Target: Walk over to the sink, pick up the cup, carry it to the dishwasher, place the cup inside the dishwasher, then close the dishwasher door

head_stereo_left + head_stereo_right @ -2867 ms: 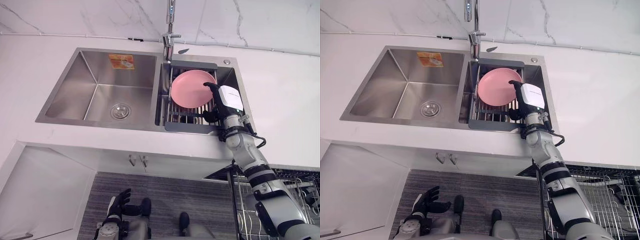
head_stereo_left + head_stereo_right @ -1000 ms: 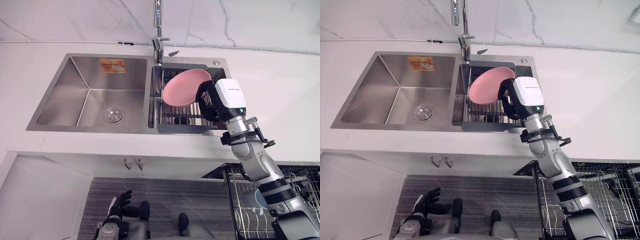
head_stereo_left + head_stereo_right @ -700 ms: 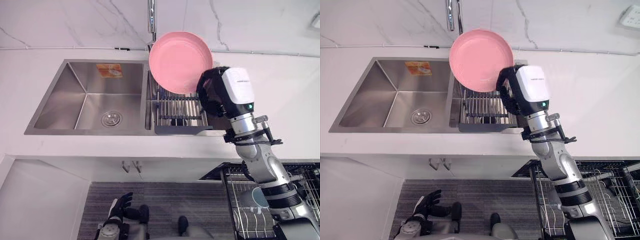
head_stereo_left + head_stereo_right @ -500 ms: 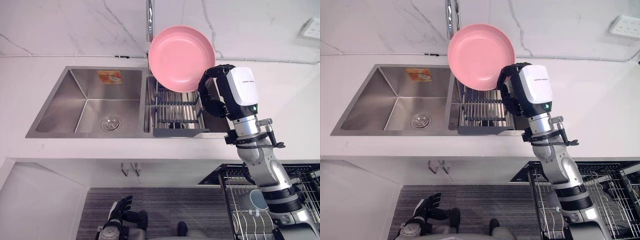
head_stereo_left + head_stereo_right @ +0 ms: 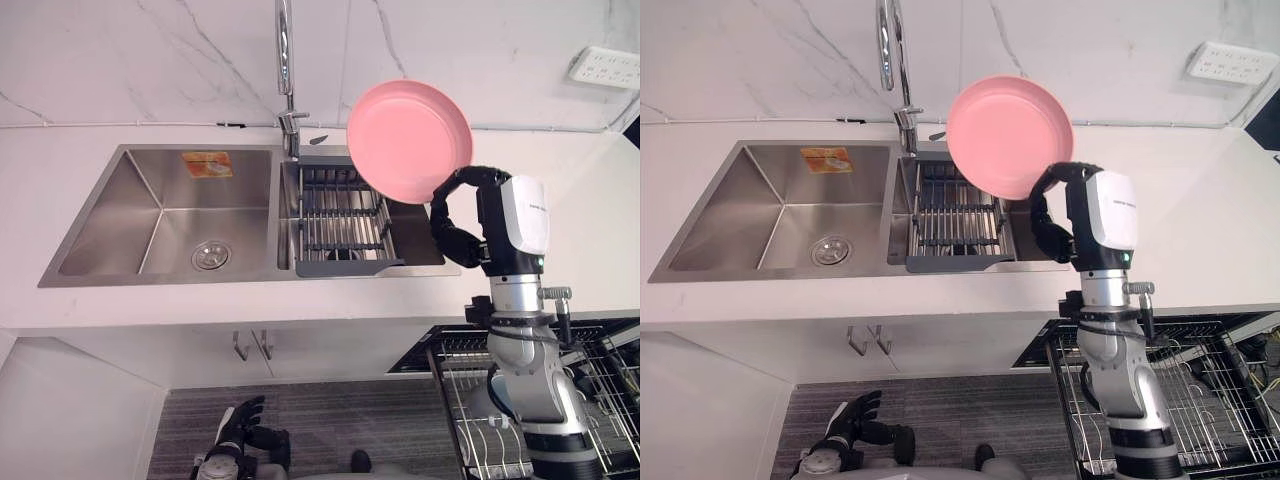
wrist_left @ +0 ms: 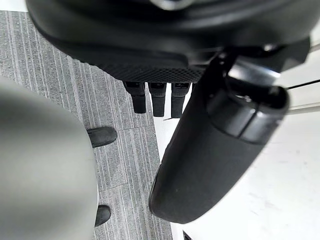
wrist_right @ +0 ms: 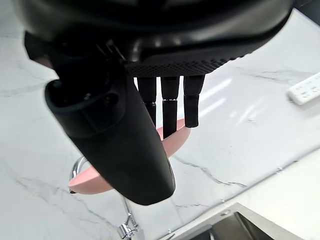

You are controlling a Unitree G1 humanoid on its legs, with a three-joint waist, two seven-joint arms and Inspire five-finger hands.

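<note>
At white counter (image 5: 100,310) under marble wall (image 5: 150,60), gripped plate (image 5: 408,140) by its 5 o'clock rim in right hand (image 5: 455,215), fingers curled round rim. Held plate tilted in air at 1 o'clock of rack (image 5: 340,215) in sink (image 5: 160,210). Hung left hand (image 5: 235,435) low at 7 o'clock, fingers spread apart.

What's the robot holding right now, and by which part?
The right hand grips a pink plate by its lower rim, above the sink. The left hand, hanging low, holds nothing.
</note>
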